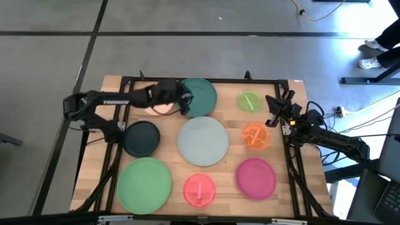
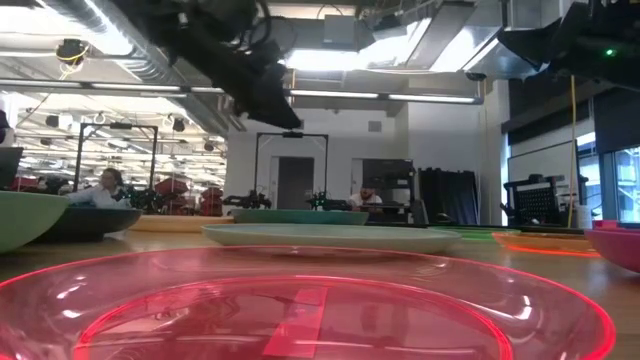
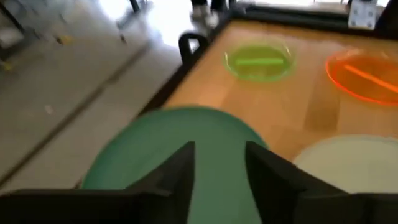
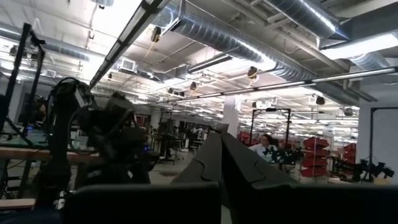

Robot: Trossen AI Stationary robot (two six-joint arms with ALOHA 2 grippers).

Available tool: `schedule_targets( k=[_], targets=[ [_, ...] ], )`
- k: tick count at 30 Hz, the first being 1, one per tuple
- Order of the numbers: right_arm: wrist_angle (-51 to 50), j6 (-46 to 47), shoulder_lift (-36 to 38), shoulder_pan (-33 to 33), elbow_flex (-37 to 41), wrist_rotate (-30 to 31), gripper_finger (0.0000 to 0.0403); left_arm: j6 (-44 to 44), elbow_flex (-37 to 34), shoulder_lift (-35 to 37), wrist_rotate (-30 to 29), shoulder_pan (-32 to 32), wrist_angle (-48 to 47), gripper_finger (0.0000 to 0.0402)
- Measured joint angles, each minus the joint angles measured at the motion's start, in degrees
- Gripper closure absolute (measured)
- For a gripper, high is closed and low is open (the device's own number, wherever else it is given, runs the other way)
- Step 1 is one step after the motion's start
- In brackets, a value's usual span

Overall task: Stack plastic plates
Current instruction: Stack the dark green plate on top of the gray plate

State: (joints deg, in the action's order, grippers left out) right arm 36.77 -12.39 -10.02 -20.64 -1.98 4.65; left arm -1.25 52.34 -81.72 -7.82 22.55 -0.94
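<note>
Nearly all the round plastic plates lie single on the wooden table [image 1: 300,131]: teal plate [image 1: 201,95] at upper centre, pale blue plate [image 1: 203,141] mid-frame, dark plate [image 1: 141,138], large green plate [image 1: 144,182], pink plate [image 1: 199,189], magenta plate [image 1: 255,176], orange plate [image 1: 256,135], small green plate [image 1: 250,101]. A peach plate [image 1: 164,109] is mostly hidden, so stacking seems barely begun. The left gripper [image 1: 185,102] hovers over the teal plate's left edge, jaws narrowly apart, apparently empty. The right gripper [image 1: 272,110] waits at upper right, raised, jaws closed.

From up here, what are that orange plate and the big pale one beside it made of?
The orange plate looks like clear tinted plastic: the wood shows through it and its rim glints. The big pale plate looks like opaque matte plastic, evenly coloured with no glare, though the material is a guess.
</note>
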Motion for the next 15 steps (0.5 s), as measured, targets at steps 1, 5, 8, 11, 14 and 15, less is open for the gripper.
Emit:
schedule_targets(
  k=[1, 5, 8, 11, 14, 15],
  targets=[
    [-0.1, 0.1, 0.0, 0.0, 0.0, 0.3, 0.0401, 0.1, 2.3, -1.0, 1.5, 0.8, -3.0, 0.0238],
    [-1.0, 0.6, 0.0, 0.0, 0.0, 0.3, 0.0401, 0.8, 9.2, -5.0, 4.6, 2.8, -12.2, 0.0192],
    [-0.6, 0.3, 0.0, 0.0, 0.0, 0.5, 0.0401, 0.4, 10.2, -7.0, 6.0, 2.3, -14.6, 0.0175],
    [-0.8, 0.2, 0.0, 0.0, 0.0, 0.8, 0.0400, -2.2, 9.3, -8.1, 5.8, 0.6, -15.6, 0.0171],
    [-0.8, 0.1, 0.0, 0.0, 0.0, 0.8, 0.0401, -4.2, 8.7, -9.1, 5.6, -0.6, -18.1, 0.0173],
    [-0.7, 0.0, 0.0, 0.0, 0.0, 0.8, 0.0400, -4.3, 8.7, -9.4, 5.5, -0.9, -18.9, 0.0175]
  ],
)
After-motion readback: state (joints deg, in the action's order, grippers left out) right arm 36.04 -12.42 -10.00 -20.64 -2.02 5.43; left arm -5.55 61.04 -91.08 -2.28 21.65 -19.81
